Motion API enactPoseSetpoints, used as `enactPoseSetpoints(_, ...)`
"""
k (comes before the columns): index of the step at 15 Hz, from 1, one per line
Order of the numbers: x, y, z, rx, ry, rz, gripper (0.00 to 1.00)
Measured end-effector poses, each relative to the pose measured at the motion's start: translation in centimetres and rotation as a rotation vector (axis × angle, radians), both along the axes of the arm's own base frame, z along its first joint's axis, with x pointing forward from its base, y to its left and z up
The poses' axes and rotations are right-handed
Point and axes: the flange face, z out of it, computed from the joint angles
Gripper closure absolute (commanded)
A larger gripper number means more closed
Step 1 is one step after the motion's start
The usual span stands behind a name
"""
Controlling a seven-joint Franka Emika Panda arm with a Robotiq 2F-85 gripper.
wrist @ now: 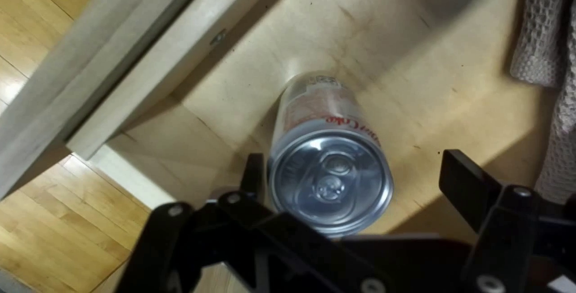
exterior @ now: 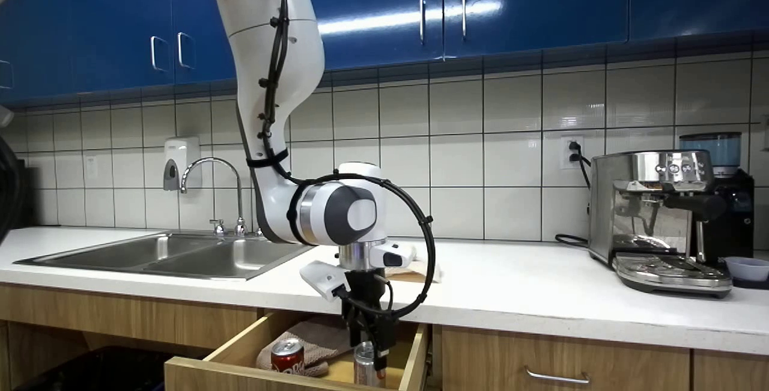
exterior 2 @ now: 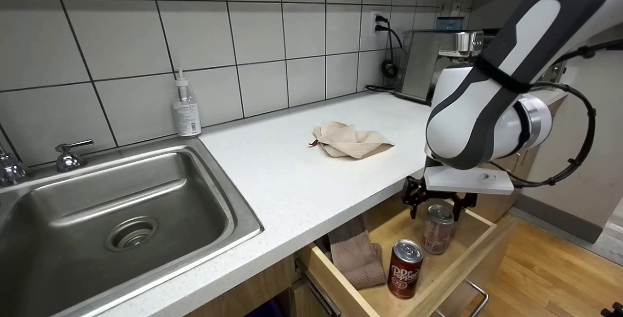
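Right now your gripper has its fingers spread wide, with the top of a silver Diet Coke can between them; the can stands upright. In the wrist view it sits close to one finger, with a wider gap to the opposite one, though you cannot tell whether that nearer finger touches it. Beneath your gripper, the pulled-out wooden drawer holds this can and, near it but off to one side of the fingers, an upright Dr Pepper can. A brown waffle-weave cloth lies in the drawer on that same side of your gripper. Higher than your fingertips and behind them, a crumpled beige cloth rests on the white countertop. Well apart from your gripper, a stainless-steel sink lies toward the Dr Pepper side, an espresso machine toward the opposite one.
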Motion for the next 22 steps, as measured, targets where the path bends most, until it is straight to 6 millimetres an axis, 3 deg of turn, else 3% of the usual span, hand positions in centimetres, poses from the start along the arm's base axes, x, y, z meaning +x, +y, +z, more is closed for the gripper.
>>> enactPoseSetpoints(7,-0.2,1.6,1.4,0.002,-0.008,0.043,0.00)
enactPoseSetpoints(22,-4.3,3.8,6.2,-0.005,-0.010,0.215,0.00)
